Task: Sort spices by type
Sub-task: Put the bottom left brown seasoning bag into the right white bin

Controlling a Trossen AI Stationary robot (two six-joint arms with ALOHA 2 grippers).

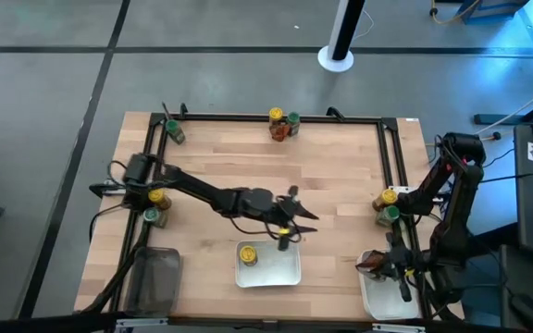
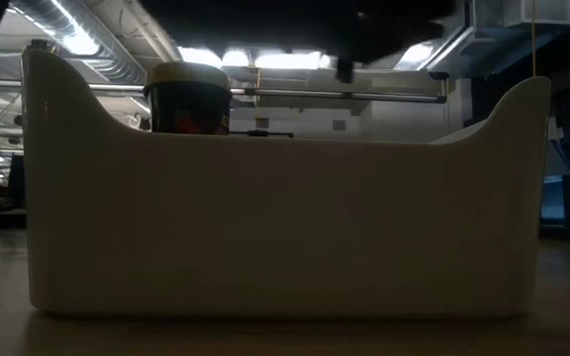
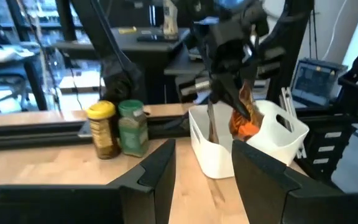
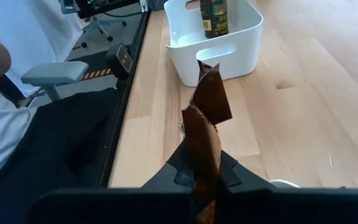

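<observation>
Sorting in progress, still at an early stage by my estimate. My right tool (image 4: 205, 180) is pressed together on a red-orange packet (image 4: 205, 134), pinching its lower edge so that the creased, glossy foil stands upright above my fingers; directly beneath this tool lies a white tray (image 1: 385, 298) at the near right corner of the tabletop (image 1: 331, 176). My left tool (image 3: 204, 180) hangs with its fingers partly spread and nothing visibly between them, just beyond a second white tray (image 1: 268, 268), which already holds one yellow-capped jar (image 1: 247, 253). That jar is a small cylinder with a dark label.

Still unsorted, as far as can be seen: a yellow-capped jar and green-capped jar (image 3: 132, 126) paired just inward of my right arm; another such pair beside my left arm's base; a green-capped jar in the corner behind the left arm; and a mixed cluster (image 1: 282, 124) well ahead of both tools at the far edge.
</observation>
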